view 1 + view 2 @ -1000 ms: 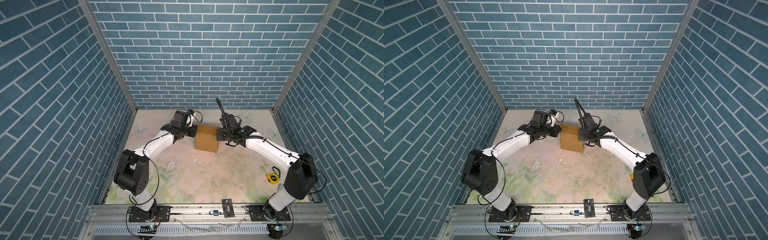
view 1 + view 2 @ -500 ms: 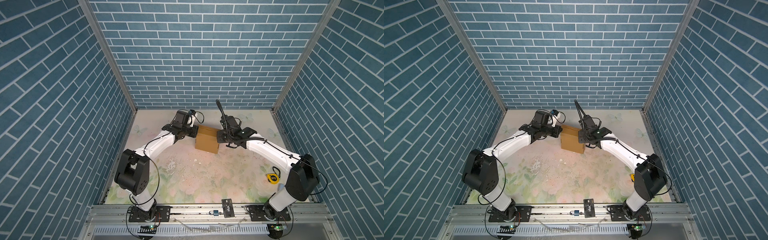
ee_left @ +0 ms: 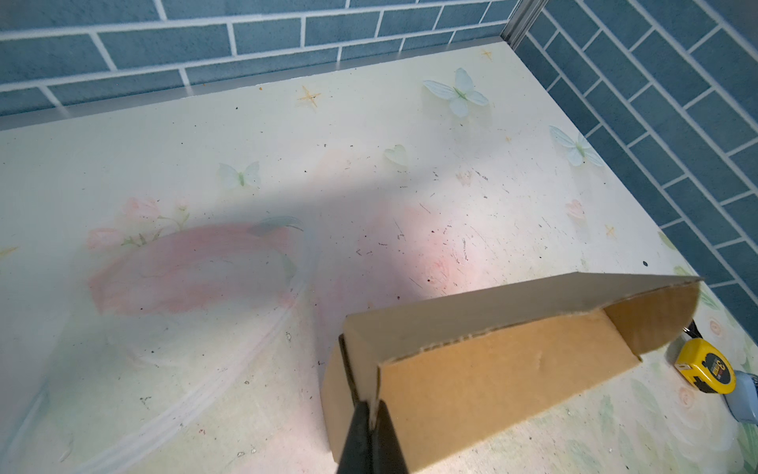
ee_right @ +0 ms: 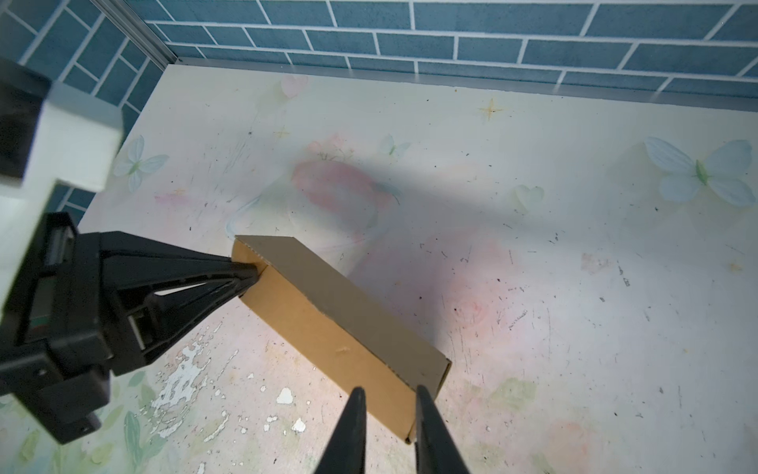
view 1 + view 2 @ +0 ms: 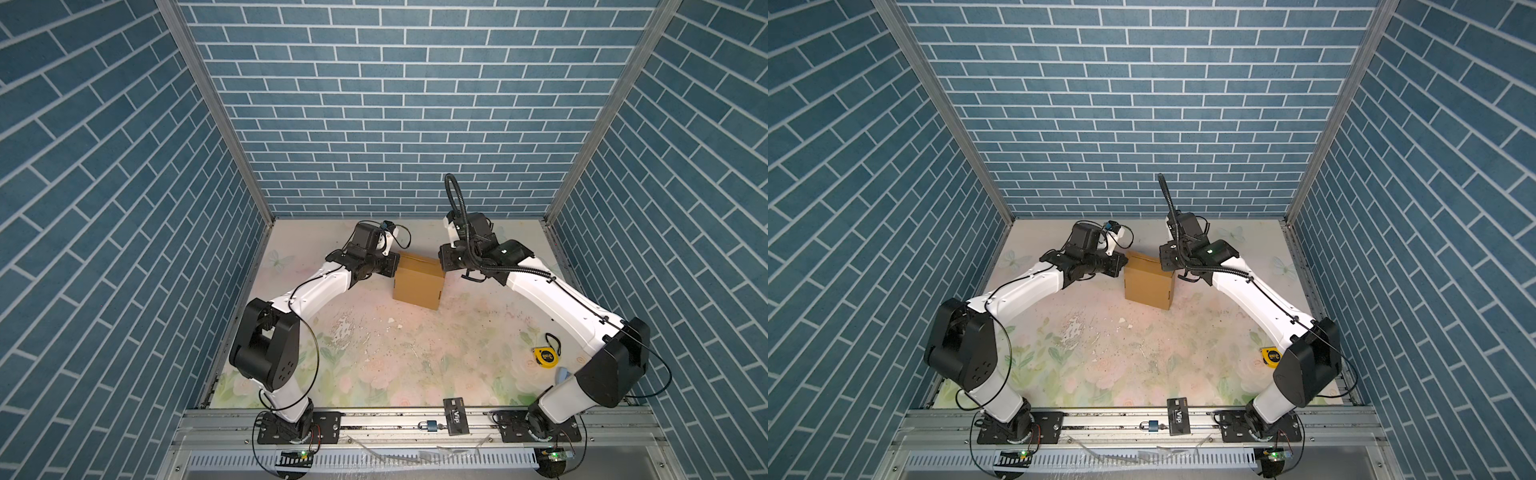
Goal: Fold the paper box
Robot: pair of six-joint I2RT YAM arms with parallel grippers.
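Two end effectors are counted, the left end effector (image 5: pixel 395 267) and the right end effector (image 5: pixel 441 264); one paper box (image 5: pixel 417 283), one tape measure (image 5: pixel 545 357), one padlock (image 5: pixel 428 426) and one black card (image 5: pixel 456 417) are seen.

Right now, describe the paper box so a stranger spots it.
On the floral table, look toward the brick back wall. Between the left end effector and the right end effector sits the paper box: plain brown cardboard, unlike the yellow tape measure nearer the front.

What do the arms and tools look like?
The left arm and right arm have white links, black joints and thin black cables. The left tool and right tool have tapered black fingers. The right arm carries a ribbed black hose.
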